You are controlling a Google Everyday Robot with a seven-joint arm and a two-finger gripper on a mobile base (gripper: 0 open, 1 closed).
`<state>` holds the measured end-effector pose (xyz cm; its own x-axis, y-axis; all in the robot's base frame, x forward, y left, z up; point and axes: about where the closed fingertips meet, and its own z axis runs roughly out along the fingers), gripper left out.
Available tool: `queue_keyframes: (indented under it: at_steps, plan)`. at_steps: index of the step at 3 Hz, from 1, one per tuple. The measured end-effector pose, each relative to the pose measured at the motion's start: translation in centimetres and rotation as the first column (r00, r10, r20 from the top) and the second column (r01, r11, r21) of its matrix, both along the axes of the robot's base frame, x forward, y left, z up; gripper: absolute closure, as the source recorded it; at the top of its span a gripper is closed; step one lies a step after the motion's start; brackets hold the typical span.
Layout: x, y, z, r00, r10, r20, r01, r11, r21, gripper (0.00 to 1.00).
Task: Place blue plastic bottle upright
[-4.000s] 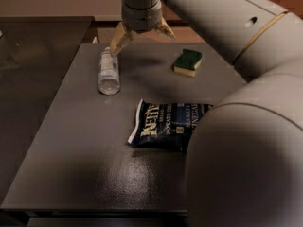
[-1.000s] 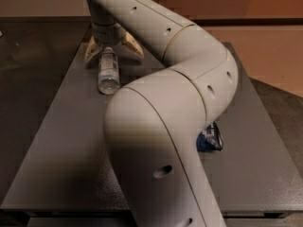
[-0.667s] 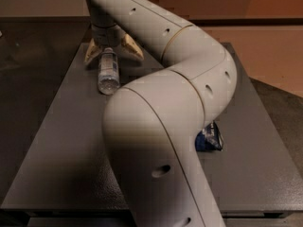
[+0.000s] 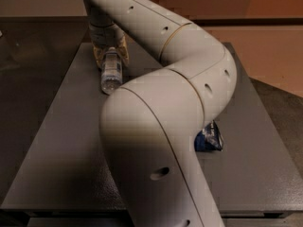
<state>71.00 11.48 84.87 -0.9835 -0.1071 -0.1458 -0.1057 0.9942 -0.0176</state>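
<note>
Blue plastic bottle (image 4: pixel 111 74) lies flat toward eleven o'clock on the table (image 4: pixel 57 145), cap end at twelve, where the gripper (image 4: pixel 110 53) is closing around it. I'd lift clear first, then swing the base down squarely before letting go.

You're working with a dim, warm-toned view. Light comes from above: the arm (image 4: pixel 189 51) is palest along its upper curves and darkens on its underside toward the near edge of the worktop (image 4: pixel 57 145). The gripper (image 4: pixel 111 59), near the far-left corner, sits in muted light over the blue plastic bottle (image 4: pixel 111 74), whose clear body catches a faint gleam. The grey top shows a soft, dull sheen on its left side and no hard glare.
</note>
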Motion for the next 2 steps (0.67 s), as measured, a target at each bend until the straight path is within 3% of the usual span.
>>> queue_keyframes:
  at_steps: [1,2]
  plan:
    - [-0.2,0.4,0.9,0.9995,0.025,0.016,-0.025,1.0,0.008,0.65]
    - [-0.3,0.6,2.3,0.9942,0.078,0.074,-0.081,0.996,0.041,0.88]
